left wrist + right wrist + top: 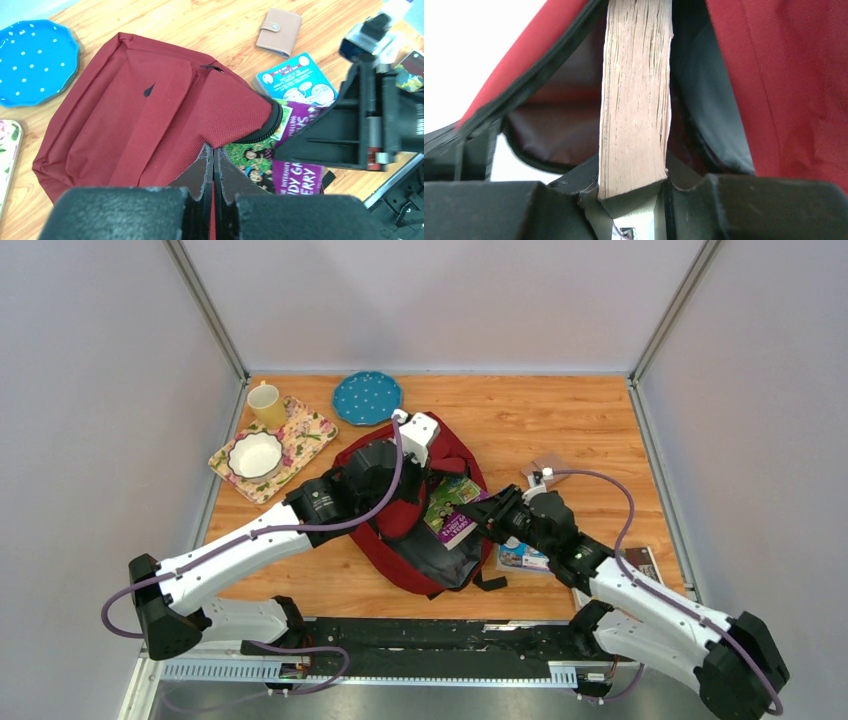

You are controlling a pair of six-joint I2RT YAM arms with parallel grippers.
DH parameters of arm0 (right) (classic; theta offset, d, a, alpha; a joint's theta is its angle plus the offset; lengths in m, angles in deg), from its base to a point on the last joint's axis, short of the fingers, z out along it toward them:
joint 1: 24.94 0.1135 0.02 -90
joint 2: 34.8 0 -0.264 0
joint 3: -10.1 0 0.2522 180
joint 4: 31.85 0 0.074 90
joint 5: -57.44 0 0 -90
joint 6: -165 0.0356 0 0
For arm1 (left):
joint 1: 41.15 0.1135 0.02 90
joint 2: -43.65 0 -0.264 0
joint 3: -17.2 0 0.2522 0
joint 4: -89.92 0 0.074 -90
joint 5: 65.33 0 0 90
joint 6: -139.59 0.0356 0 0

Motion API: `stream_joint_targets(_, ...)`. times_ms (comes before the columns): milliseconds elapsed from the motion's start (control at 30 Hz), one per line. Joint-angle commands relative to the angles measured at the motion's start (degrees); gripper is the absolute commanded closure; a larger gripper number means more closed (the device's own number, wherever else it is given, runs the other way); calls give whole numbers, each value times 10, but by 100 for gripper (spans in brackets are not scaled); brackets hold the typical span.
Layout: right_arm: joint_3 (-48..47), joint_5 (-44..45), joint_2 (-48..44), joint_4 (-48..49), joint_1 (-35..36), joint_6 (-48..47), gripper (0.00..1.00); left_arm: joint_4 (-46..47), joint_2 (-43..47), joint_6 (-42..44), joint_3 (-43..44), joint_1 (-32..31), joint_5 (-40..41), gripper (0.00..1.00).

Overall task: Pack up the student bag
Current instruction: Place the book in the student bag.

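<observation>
My left tool [213, 156] is clenched on the zipper rim of the student bag [135, 115], tenting it open mid-tabletop [570, 420]. My right tool [634, 195] grips the purple paperback [636, 90]. I should slide it straight in along the lining, clear of the zipper.

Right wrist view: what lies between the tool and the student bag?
A book, clamped by the right tool, reaching into the student bag; right wrist view shows it.
</observation>
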Motion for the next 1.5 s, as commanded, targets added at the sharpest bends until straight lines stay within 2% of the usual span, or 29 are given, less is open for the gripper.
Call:
stream_joint_targets(0,-6,10,62,139,20,13,100,33,7,10,9,0,2,100)
stream_joint_targets(133,-35,31,141,187,40,9,100,37,7,3,6,0,-2,100)
stream_joint_targets(233,-38,53,201,266,56,16,100,39,7,-2,3,-1,-8,100)
stream_joint_targets(400,-50,142,276,365,87,16,100,44,13,-13,-10,0,-10,100)
stream_joint_targets(567,-70,197,349,400,89,39,100,40,14,-21,-19,0,-11,100)
stream_joint_targets(667,-84,224,377,379,89,62,100,44,21,-24,-24,0,-15,100)
stream_joint_targets(733,-96,212,411,365,89,62,98,44,22,-24,-26,0,-9,100)
stream_joint_targets(833,-100,162,450,366,93,55,84,44,26,-21,-28,1,-7,100)
stream_joint_targets(867,-99,133,456,361,93,54,68,45,27,-22,-30,1,-5,100)
stream_joint_targets(933,-93,114,455,350,100,39,50,46,29,-25,-42,1,-4,100)
stream_joint_targets(1100,-73,104,388,246,114,-25,14,55,37,-28,-66,2,2,100)
stream_joint_targets(1300,-69,100,302,123,115,-62,13,58,40,-33,-78,7,-1,100)
stream_joint_targets(1400,-64,106,297,121,115,-60,25,65,42,-35,-84,8,-6,100)
stream_joint_targets(1433,-66,106,303,122,114,-57,39,66,42,-38,-85,8,-7,100)
stream_joint_targets(1467,-75,105,310,122,112,-53,48,68,42,-39,-85,8,-8,100)
